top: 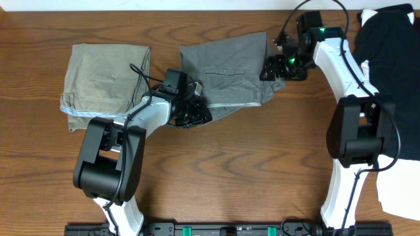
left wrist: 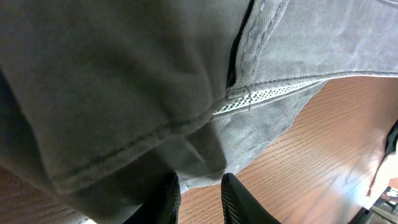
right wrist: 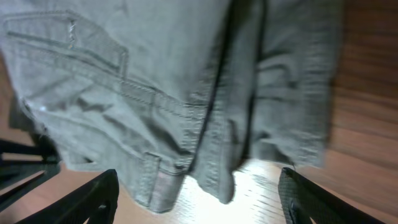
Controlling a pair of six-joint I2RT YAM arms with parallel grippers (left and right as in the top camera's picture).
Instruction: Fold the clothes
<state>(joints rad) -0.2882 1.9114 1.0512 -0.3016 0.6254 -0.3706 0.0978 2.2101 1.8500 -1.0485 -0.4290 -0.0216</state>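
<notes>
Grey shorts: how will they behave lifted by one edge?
Probably floppy: the grey shorts already bunch and crease at their lower edge, so a lifted edge would likely sag. The stitched pocket seams look thicker and may hang stiffer. Pushed on the wood table, they would likely wrinkle rather than slide whole.

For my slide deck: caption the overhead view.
Left arm and right arm reach opposite ends of the grey shorts; folded olive-khaki shorts lie left.
</notes>
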